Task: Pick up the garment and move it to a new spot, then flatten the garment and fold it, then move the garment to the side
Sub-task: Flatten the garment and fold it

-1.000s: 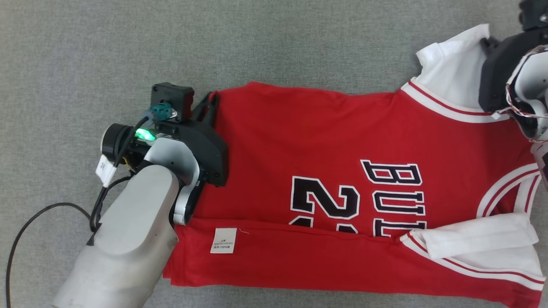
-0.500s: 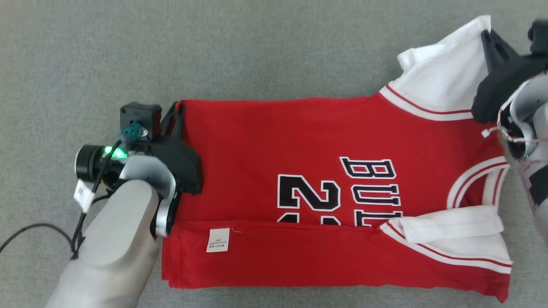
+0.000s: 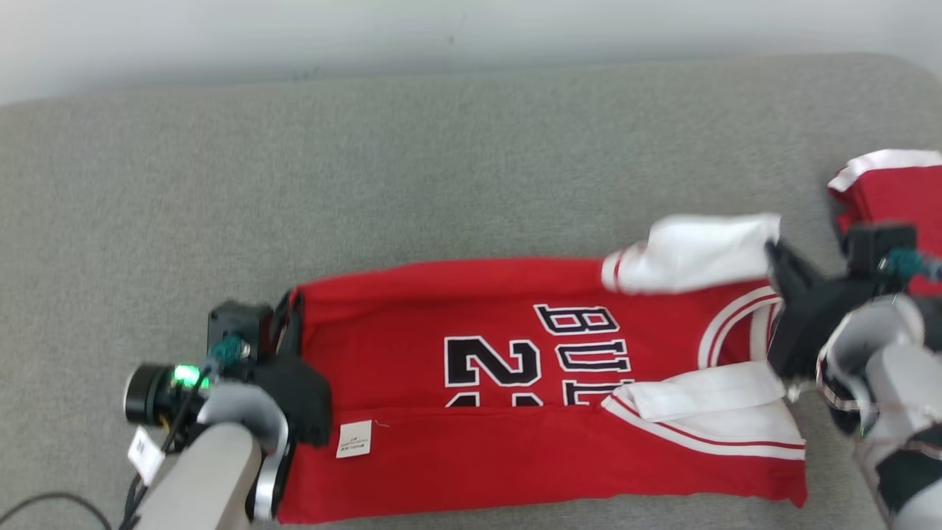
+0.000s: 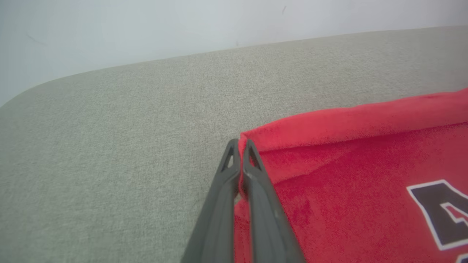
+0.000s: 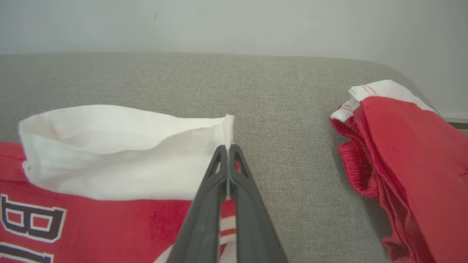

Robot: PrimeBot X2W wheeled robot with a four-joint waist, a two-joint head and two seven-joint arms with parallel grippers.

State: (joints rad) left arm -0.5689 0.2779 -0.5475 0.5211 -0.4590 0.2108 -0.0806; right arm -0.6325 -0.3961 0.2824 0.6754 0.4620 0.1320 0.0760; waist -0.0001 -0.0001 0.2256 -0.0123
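The garment [image 3: 412, 316] is a red jersey with black lettering and white sleeves, lying on a grey padded surface with its near side folded over. My left gripper [image 3: 288, 313] is shut on the far hem corner, and the left wrist view shows red cloth [image 4: 347, 182] pinched between the fingertips of that gripper [image 4: 239, 146]. My right gripper [image 3: 771, 252] is shut on the edge of the far white sleeve [image 3: 692, 254]. In the right wrist view this gripper [image 5: 228, 149] holds the sleeve [image 5: 109, 153] raised and draped over the red shoulder.
A second red and white garment [image 3: 890, 191] lies bunched at the right edge, close to my right gripper, and shows again as a red heap [image 5: 402, 164]. The grey surface [image 3: 368, 162] ends at a pale wall [image 3: 441, 29]. A black cable [image 3: 44, 508] trails by my left arm.
The head camera has tilted up, bringing the wall into view. Both grippers stay shut on the far edge, and the white sleeve now lies folded toward the jersey's chest.
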